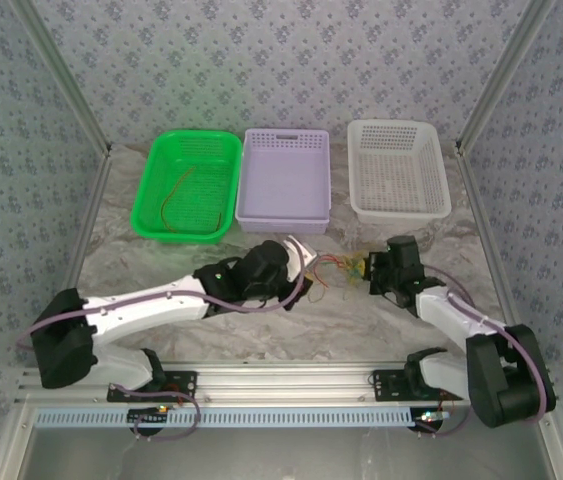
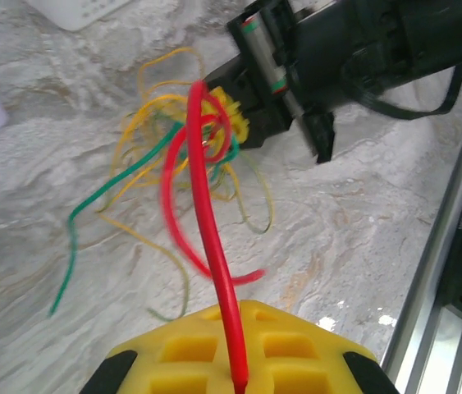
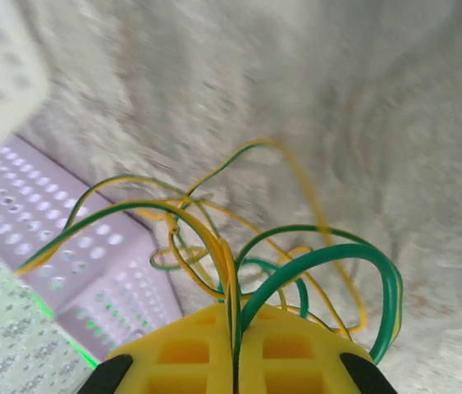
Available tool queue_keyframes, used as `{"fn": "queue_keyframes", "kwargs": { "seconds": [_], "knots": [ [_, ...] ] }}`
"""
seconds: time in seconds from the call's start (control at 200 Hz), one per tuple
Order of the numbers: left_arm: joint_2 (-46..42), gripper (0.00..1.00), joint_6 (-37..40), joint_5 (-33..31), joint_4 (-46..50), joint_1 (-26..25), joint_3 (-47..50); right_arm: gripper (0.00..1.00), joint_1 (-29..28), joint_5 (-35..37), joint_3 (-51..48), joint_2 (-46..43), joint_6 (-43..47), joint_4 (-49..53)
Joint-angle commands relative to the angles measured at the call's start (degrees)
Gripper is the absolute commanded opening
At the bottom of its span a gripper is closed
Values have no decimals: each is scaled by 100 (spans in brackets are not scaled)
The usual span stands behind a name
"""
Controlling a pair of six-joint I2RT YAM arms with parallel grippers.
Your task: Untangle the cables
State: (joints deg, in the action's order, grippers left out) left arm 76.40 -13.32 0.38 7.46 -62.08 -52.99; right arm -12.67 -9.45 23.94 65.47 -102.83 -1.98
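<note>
Left fingers (image 2: 189,349) clamped on one red cable (image 2: 210,246), right fingers (image 3: 284,349) on yellow-green cables (image 3: 329,253); three baskets (image 1: 287,180).

Left hand (image 1: 304,262) and right hand (image 1: 368,268) flank the cables (image 1: 336,268) (tangled); green basket (image 1: 196,136) behind.

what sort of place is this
Likely a robot lab cell: left arm and right arm bolted to an aluminium rail, patterned screen walls around the table, green basket, purple basket and white basket lined up.

Green basket (image 1: 197,136), lilac basket (image 1: 286,180), white basket (image 1: 398,176), marbled tabletop (image 1: 291,322)
</note>
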Motion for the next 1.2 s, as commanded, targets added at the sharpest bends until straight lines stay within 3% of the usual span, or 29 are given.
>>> {"fn": "queue_keyframes", "kwargs": {
  "seconds": [0.0,0.385,0.784,1.004,1.194],
  "knots": [
    [-552,0,-34,-380,474,301,86,0,286,422,272,-248,779,971],
    [-1748,0,-407,-889,1396,1218,346,0,791,493,350,-145,1529,1377],
    [-2021,0,-529,-1281,1821,1368,484,0,832,660,414,-31,1763,1520],
    [-2129,0,-418,-2279,2808,1488,1,0,1242,617,495,-46,2015,1682],
    [-2138,0,-525,-2576,3076,1541,42,0,1527,536,658,-24,2151,1791]
  ]
}}
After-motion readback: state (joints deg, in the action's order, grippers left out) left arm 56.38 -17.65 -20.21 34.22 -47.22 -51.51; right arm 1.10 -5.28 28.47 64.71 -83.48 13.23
